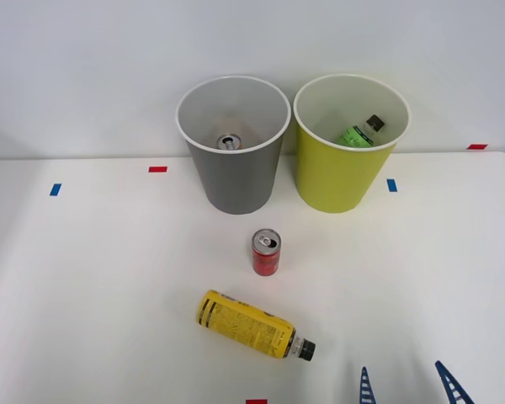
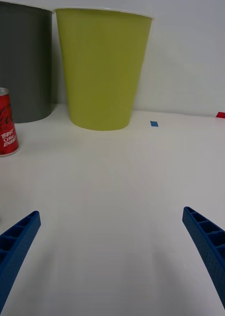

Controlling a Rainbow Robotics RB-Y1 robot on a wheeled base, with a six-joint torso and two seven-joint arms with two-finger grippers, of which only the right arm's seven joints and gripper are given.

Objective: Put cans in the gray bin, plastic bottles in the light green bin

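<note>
Front view: the right gripper (image 1: 406, 385) is moving at the near right edge, jaws spread apart and empty. The yellow bottle (image 1: 251, 324) is lying left of it, cap toward the jaws, long axis slanting far-left. The red can (image 1: 266, 252) is standing farther off. Plenty of bare worktop (image 1: 84, 286) is left around.

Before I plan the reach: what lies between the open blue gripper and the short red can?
Bare white table separates the right gripper from the short red can in the front view; the yellow-wrapped plastic bottle lies just off that line.
</note>
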